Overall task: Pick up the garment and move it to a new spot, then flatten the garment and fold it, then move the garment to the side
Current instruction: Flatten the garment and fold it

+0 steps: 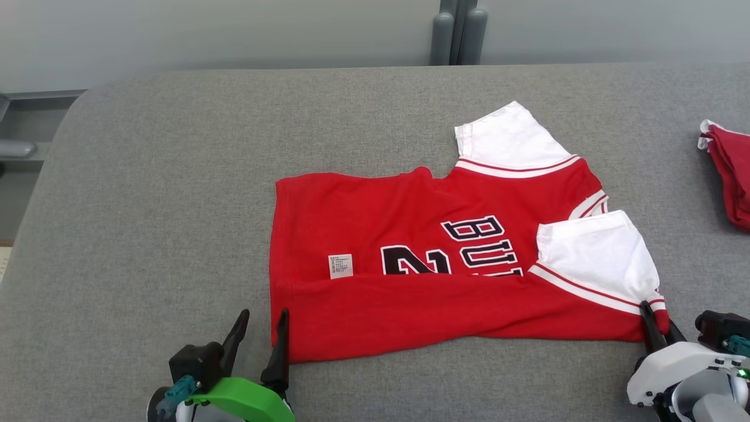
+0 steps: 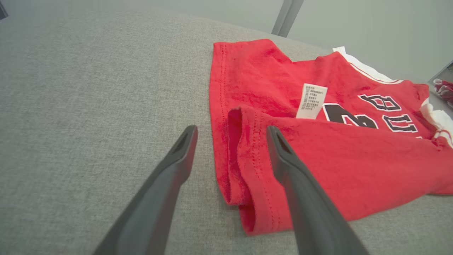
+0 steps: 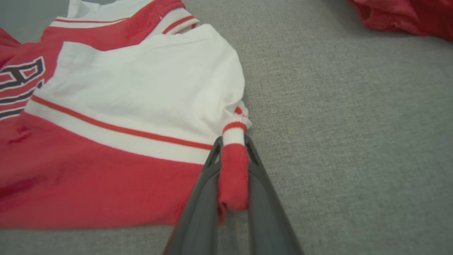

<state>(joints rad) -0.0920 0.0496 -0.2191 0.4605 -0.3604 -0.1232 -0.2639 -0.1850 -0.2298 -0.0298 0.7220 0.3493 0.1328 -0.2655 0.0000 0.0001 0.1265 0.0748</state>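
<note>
Closest to the front, the left gripper (image 1: 263,313) sits low at the near edge of the grey counter (image 1: 146,205). Its two dark fingers stand wide apart and hold nothing. One finger is over bare counter. The other is right at the near left corner of the jersey (image 1: 410,228), and I cannot tell if it touches the cloth.

Over on the other side, the right gripper (image 3: 233,145) is squeezed shut on a small bit of the jersey. That bit is red with a white and red striped band, and it sticks up between the two fingers. It is the near right corner, just below the near white sleeve (image 1: 597,252).

The jersey lies in the middle of the counter, mostly flat. It is red. Its near edge is folded up over itself in a long strip, and that strip hides the bottom half of the black number (image 1: 410,262) and some of the black letters (image 1: 474,228). A small white tag (image 1: 340,266) pokes out just above the fold, near the left side.

Farther back, the other white sleeve (image 1: 510,138) points away toward the wall. Off at the right edge of the counter, well apart from the jersey, lies another red cloth (image 1: 729,176) in a bunch.

At the very back, past the counter, grey posts (image 1: 460,32) stand against a pale wall (image 1: 234,29).
</note>
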